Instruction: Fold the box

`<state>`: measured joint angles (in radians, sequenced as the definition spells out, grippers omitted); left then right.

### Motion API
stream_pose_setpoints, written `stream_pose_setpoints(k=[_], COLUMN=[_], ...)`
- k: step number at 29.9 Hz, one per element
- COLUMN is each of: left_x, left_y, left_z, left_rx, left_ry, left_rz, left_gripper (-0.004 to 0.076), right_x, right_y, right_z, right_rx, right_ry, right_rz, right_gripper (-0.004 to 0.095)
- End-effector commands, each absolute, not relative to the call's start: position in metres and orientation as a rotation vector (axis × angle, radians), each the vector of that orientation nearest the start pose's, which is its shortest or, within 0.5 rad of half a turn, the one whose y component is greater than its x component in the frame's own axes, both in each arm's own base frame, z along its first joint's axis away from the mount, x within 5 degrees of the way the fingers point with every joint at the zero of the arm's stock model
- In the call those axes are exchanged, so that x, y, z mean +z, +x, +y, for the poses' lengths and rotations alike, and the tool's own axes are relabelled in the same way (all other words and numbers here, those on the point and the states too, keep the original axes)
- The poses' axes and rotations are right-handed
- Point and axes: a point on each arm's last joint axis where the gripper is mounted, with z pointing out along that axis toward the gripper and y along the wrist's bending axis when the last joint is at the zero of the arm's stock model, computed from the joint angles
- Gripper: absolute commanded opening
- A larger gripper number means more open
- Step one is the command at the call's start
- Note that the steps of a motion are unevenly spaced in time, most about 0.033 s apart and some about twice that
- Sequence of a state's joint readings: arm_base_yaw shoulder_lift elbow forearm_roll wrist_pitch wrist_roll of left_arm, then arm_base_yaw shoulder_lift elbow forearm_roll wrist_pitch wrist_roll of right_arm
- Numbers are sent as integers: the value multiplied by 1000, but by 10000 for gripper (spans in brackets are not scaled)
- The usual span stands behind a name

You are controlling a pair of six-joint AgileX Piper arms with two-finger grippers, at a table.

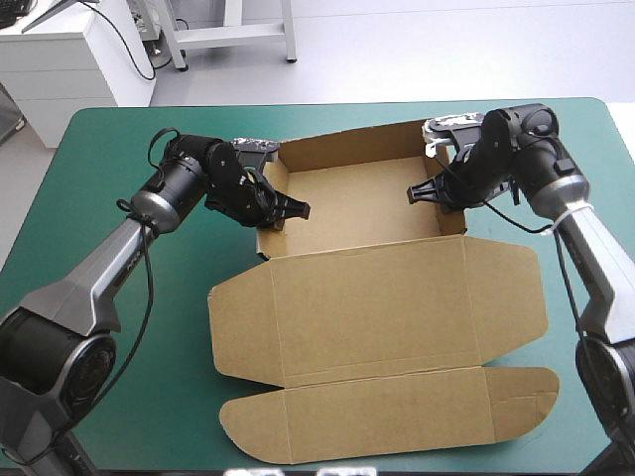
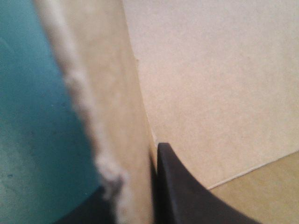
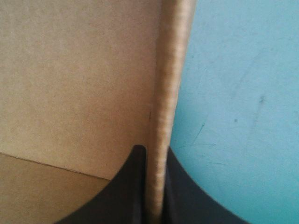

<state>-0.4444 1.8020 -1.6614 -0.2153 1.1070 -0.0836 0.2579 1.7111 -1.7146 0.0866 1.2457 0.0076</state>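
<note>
Inward from opposite sides, 2 grippers face each other: the left gripper (image 1: 288,210) clamps the box's (image 1: 367,297) left wall, the right gripper (image 1: 422,193) its right wall.

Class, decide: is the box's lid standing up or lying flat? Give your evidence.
Lying flat. The lid spreads on the teal-green cover, on the near side of the open tray.

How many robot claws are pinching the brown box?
2. The left gripper pinches the left wall of the box; the right gripper pinches the right wall. No other gripper shows.
</note>
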Motion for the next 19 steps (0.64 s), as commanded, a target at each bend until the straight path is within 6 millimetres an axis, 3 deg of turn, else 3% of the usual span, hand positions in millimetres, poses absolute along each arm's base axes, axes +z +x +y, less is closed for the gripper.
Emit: stream_pose_setpoints(k=[1, 7, 19], left_x=[339, 327, 310], left_y=[334, 341, 360], left_z=[-192, -184, -192], left_rx=[-501, -308, -276], left_ry=[543, 594, 595], left_rz=[2666, 2738, 2785], left_gripper=[-8, -8, -8], right_x=[372, 351, 318], right_y=[349, 361, 375], right_z=[116, 120, 119], right_rx=[391, 399, 302], right_ry=[-387, -387, -390], right_rz=[2612, 2677, 2804], right_gripper=[-15, -15, -15])
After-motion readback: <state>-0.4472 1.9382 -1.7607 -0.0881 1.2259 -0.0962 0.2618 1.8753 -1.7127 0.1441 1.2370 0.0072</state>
